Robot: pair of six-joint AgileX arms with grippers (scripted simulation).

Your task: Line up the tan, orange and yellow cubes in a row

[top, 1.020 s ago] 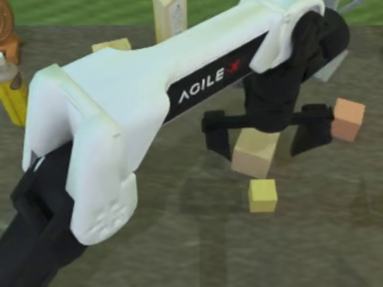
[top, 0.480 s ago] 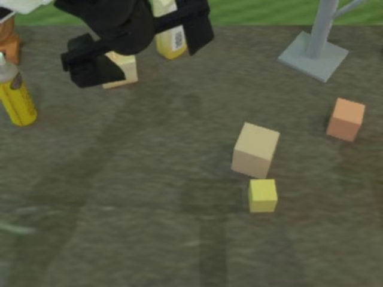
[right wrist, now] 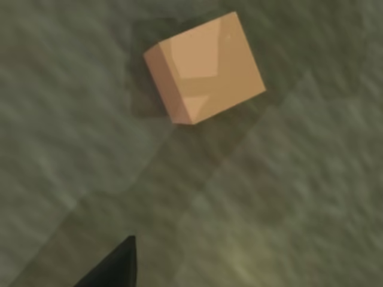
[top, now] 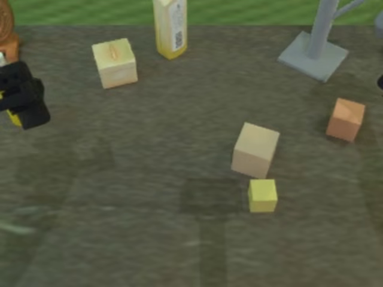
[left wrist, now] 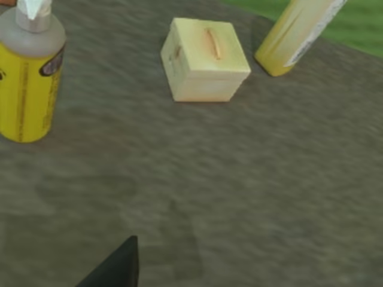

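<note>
Our left gripper [top: 24,98] sits at the far left edge of the surface [top: 131,239], partly in front of a yellow pump bottle [left wrist: 27,78]; we cannot tell whether it is open or closed, since only dark bulk shows from above and one dark fingertip [left wrist: 116,269] in the left wrist view. Our right arm shows only as a dark sliver at the top view's right edge, and we cannot tell that gripper's state either; its wrist view looks down on the orange cube [right wrist: 203,69].

The tan cube [top: 256,149] lies right of the middle of the surface. The yellow cube [top: 263,195] lies just beside it on the near side, very close or touching at a corner. The orange cube [top: 346,119] stands well apart from both, toward the right edge.

At the far side, a cream block [top: 115,62] with an orange streak rests near a tall yellow bottle [top: 170,27]. A grey stand [top: 313,54] rises at the far right.
</note>
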